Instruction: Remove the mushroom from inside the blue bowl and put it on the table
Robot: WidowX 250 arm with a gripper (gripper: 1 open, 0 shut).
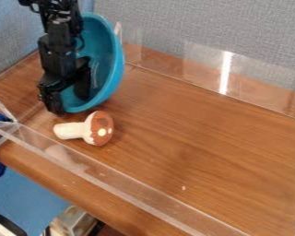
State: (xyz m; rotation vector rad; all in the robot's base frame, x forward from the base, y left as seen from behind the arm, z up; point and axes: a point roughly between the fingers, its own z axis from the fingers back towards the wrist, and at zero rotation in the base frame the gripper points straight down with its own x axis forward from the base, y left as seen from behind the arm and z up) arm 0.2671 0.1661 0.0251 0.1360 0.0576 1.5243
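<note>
One raised camera looks down slantwise across the table (212, 129) from a near corner. The gripper (58, 100) stands far left in view, fairly close. No second view exists.

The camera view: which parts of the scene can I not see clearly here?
- Hand: its fingertips are dark against the blue bowl, so what they touch is unclear.
- Blue bowl: tilted on its side; the arm hides its left part and its contact with the table.
- Mushroom: lying on the table; its underside is hidden.
- Arm: cut off by the top edge.
</note>
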